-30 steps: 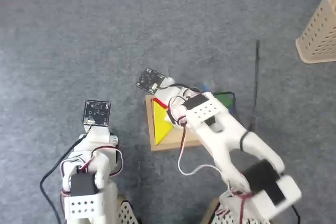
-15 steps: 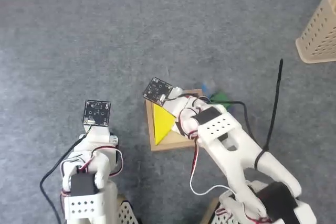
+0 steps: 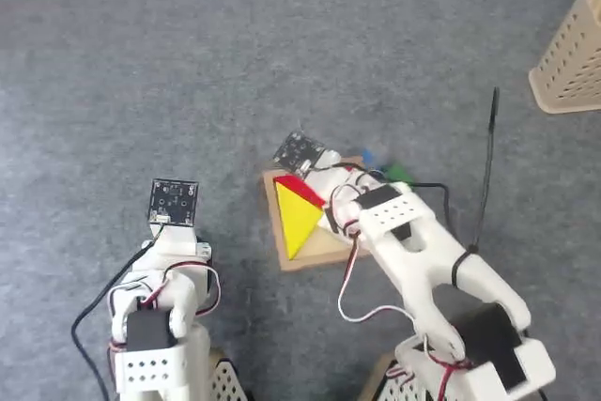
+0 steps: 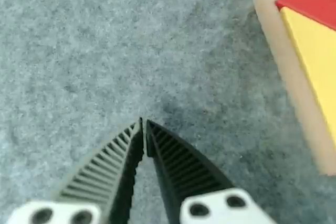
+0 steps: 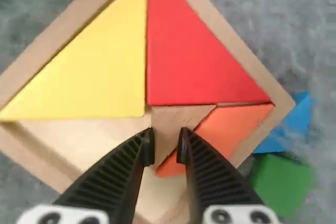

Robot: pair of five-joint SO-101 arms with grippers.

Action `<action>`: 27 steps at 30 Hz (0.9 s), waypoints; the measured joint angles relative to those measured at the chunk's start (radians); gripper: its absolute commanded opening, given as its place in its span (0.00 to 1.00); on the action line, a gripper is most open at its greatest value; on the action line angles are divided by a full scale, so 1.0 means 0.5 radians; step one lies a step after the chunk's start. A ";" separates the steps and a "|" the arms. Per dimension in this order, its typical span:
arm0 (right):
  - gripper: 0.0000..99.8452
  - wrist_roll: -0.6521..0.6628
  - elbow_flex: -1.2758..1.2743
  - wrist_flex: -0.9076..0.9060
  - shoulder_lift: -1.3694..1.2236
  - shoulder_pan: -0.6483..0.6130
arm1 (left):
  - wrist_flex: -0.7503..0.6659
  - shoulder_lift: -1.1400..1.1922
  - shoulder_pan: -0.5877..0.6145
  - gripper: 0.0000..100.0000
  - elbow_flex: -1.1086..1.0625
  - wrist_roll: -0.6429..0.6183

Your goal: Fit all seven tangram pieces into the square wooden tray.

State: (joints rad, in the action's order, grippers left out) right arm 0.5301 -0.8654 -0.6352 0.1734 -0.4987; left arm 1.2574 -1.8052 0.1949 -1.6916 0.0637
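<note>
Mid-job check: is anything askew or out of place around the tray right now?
Nothing looks damaged. The yellow triangle, red triangle and orange piece sit inside the wooden tray. Only the blue piece and green piece are out of it, on the carpet beside one corner.

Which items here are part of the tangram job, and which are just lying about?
Job: square wooden tray; yellow triangle, red triangle and orange piece in it; blue piece and green piece beside it on the grey carpet.
Lying about: beige perforated basket.
</note>
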 measured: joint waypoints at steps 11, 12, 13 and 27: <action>0.09 -0.199 0.117 -0.049 0.215 0.021 | 0.000 0.000 0.000 0.01 0.000 0.000; 0.09 -0.218 0.117 -0.080 0.282 0.021 | 0.000 0.000 0.000 0.01 0.000 0.000; 0.09 -0.227 0.117 -0.110 0.344 0.025 | 0.000 0.000 0.000 0.01 0.000 0.000; 0.05 -0.261 0.249 -0.252 0.144 0.457 | 0.000 0.000 0.000 0.01 0.000 0.000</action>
State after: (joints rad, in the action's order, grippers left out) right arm 0.3997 -0.7411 -0.7610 0.2455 -0.2700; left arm 1.2574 -1.8052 0.1949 -1.6916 0.0637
